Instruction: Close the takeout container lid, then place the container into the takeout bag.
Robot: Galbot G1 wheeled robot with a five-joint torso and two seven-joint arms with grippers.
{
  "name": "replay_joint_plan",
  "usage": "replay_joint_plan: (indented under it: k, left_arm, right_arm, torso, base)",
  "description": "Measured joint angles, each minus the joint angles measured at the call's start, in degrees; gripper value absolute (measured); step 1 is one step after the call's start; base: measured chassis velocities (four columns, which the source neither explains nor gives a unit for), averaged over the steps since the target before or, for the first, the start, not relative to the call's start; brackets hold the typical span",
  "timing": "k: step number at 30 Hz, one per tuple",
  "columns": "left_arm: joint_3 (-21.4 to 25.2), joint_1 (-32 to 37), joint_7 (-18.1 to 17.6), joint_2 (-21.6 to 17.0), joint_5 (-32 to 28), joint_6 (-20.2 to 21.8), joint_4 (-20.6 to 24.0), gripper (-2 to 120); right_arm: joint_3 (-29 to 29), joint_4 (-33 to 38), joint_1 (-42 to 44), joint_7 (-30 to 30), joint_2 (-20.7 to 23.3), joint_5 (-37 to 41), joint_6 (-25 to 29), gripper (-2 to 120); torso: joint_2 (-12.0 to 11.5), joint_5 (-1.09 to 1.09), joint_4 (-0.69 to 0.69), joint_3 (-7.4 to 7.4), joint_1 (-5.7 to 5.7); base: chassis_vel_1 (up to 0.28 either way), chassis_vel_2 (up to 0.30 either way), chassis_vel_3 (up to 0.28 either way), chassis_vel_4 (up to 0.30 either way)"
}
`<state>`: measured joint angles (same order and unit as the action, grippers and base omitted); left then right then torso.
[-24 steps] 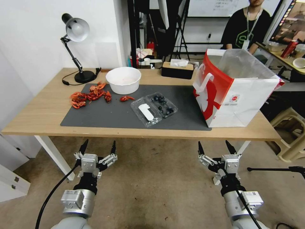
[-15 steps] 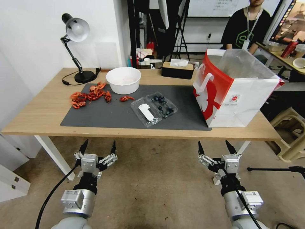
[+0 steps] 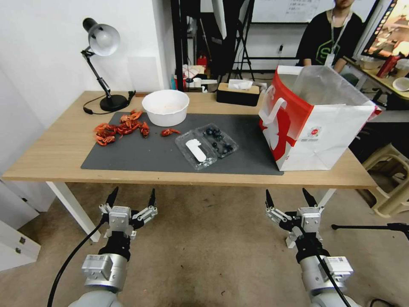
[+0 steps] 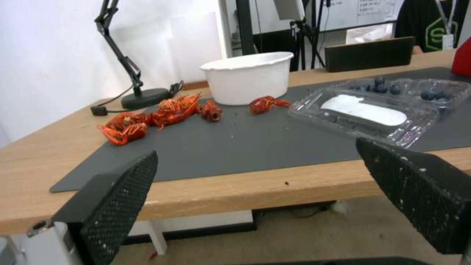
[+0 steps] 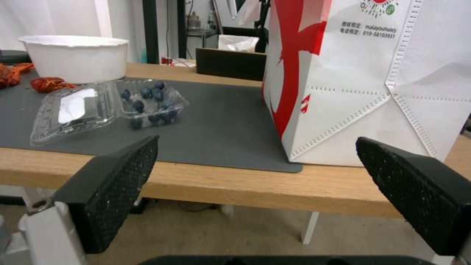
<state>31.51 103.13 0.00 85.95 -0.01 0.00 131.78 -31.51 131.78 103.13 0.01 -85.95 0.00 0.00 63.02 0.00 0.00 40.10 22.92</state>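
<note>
- We hold the left gripper (image 3: 131, 197) and right gripper (image 3: 289, 197) wide open and empty, below the table (image 3: 55, 157) edge.
- Ahead, the right wrist view reveals small print on the takeout bag (image 5: 373, 73); the takeout container (image 3: 206, 143) lies with its lid (image 3: 196, 150) open.

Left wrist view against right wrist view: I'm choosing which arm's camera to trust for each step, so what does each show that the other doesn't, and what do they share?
Left wrist view alone: the desk lamp's arm and the whole crayfish pile on the mat's far side from the bag.

Right wrist view alone: most of the takeout bag, standing upright on the table beside the mat.

Both: the takeout container lying open with blueberries in its tray, the lid flat beside it, the white bowl, the grey mat, and each arm's own open gripper below the table edge.
</note>
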Motion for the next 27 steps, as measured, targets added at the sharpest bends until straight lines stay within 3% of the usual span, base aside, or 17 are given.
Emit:
replay_joint_plan:
  k: [4,9,10,15,22,27]
  left_arm:
    - [-0.9,-0.8,-0.3,0.6,-1.4,2.1,0.4,100]
    - [-5.5,-4.9,-1.8,3.9,-8.0,11.9,3.1,100]
    - [-5.7,-5.2,-2.1,3.9,-9.1,11.5,3.1,100]
    - [-5.7,-5.2,-2.1,3.7,-9.7,9.3,2.7,100]
    - [-5.3,-4.9,-1.8,3.0,-9.7,6.6,2.0,100]
    - [-5.0,-4.9,-1.6,2.7,-9.8,5.9,1.7,100]
  right_arm:
    - [-0.1,0.3,-0.7,0.1,0.0,0.6,-1.6,100]
    - [-1.3,2.8,-4.8,1.1,-0.3,4.0,-10.6,100]
    - [-1.7,3.6,-6.2,1.4,-0.3,5.1,-13.6,100]
    - [-2.5,5.0,-9.4,1.9,0.1,8.8,-18.3,100]
    - [-2.0,4.9,-10.5,2.3,1.8,10.8,-17.3,100]
    - [-0.9,4.0,-12.9,4.2,5.4,14.8,-16.6,100]
  torso:
    - [0.0,0.01,0.00,0.00,0.00]
    - [0.0,0.00,-0.01,0.00,0.01]
    - [0.0,0.02,-0.01,0.01,0.02]
    - [0.0,-0.02,0.02,0.01,0.02]
    - [0.0,0.00,0.00,0.01,0.01]
    - [0.0,0.00,0.00,0.01,0.00]
  base:
    - [0.000,0.000,0.000,0.000]
    - [0.000,0.000,0.000,0.000]
    - [0.000,0.000,0.000,0.000]
    - [0.000,0.000,0.000,0.000]
    - [0.000,0.000,0.000,0.000]
    - [0.000,0.000,0.000,0.000]
